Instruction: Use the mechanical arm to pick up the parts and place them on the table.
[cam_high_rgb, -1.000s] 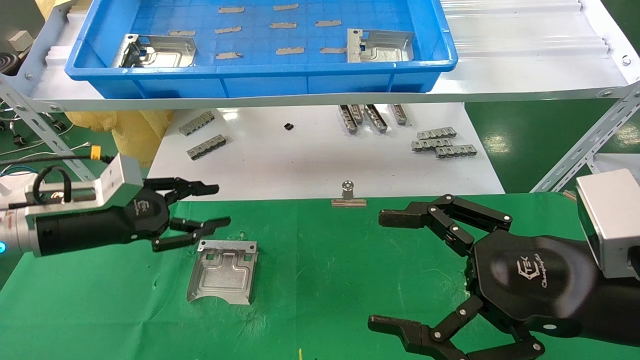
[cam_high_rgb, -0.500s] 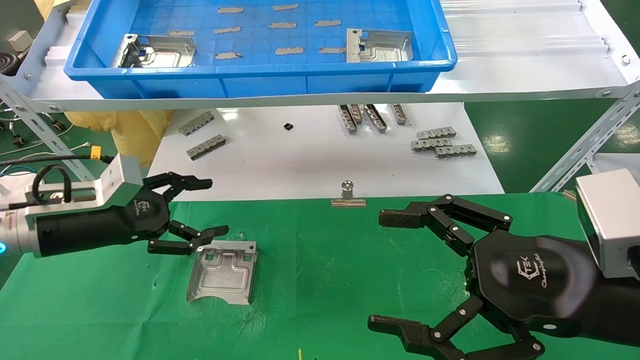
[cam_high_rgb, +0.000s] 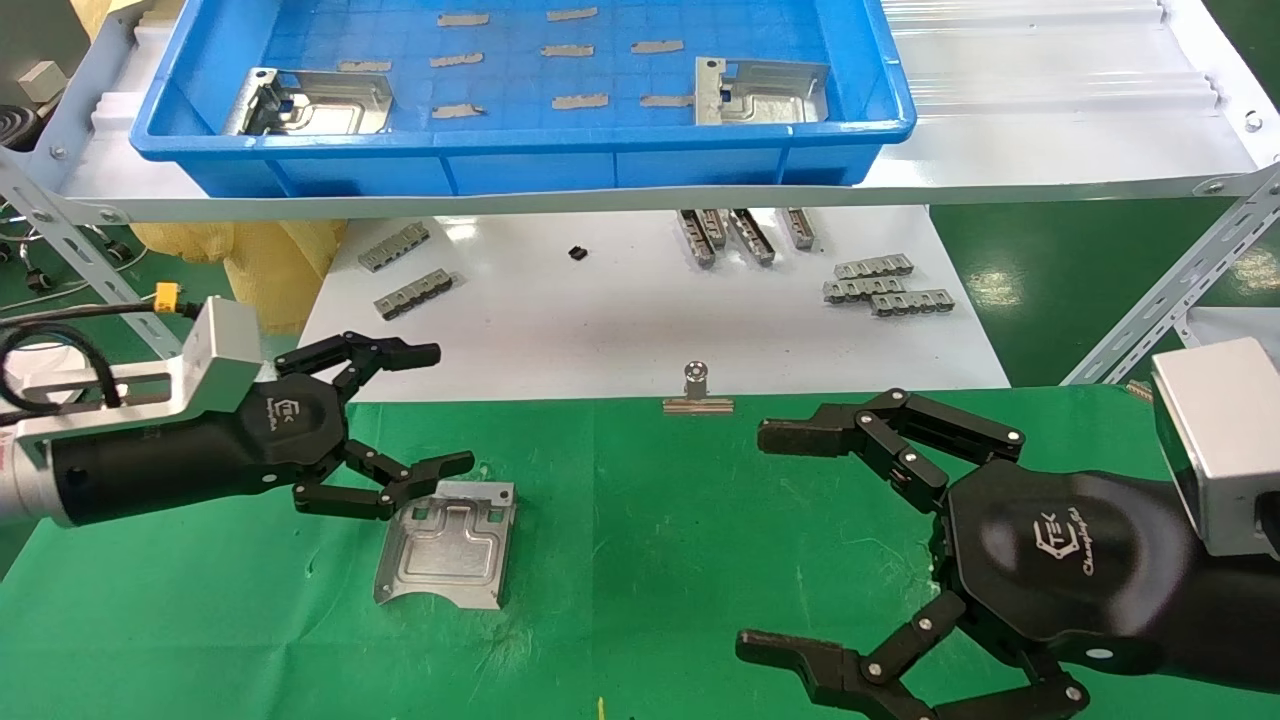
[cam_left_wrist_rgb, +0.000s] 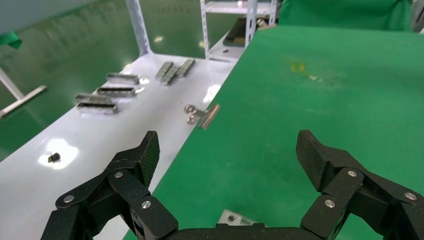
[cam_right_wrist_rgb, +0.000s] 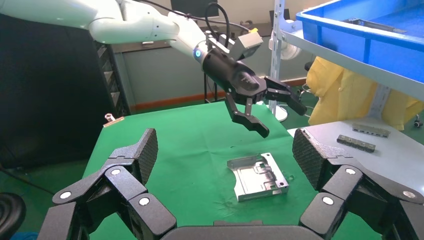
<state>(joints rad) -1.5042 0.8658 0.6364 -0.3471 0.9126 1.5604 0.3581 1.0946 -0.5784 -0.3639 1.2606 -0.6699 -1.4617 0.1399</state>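
A: Status. Left claw (cam_high_rgb: 400, 420) fingers spread wide, nothing between them. It hangs well above the far left corner of one part (cam_high_rgb: 446, 543), which lies flat on the green bench (cam_high_rgb: 650, 520). The right wrist view shows clear air between the lower finger and the plate.

B: Other parts?

A: Two more in the blue tray (cam_high_rgb: 520, 140) on the shelf: one at its left end (cam_high_rgb: 310, 102), one at its right end (cam_high_rgb: 760, 90). So by my reading the task is part done, one of three on the bench.

B: Right claw?

A: Right claw (cam_high_rgb: 810, 545) parked high over the bench's right side, fingers splayed, empty, well apart from the plate.

B: Risks from here?

A: Main one: the lower left finger sits high over the plate's flanged edge. A downward move could catch that flange and drag or flip the plate on the wrinkled cloth. Second: reaching to the tray means clearing the shelf's front lip; too low a path strikes it. Third: the tray plates are thin, shiny and possibly propped against the wall, hard to tell from here, so a pinch may slip.
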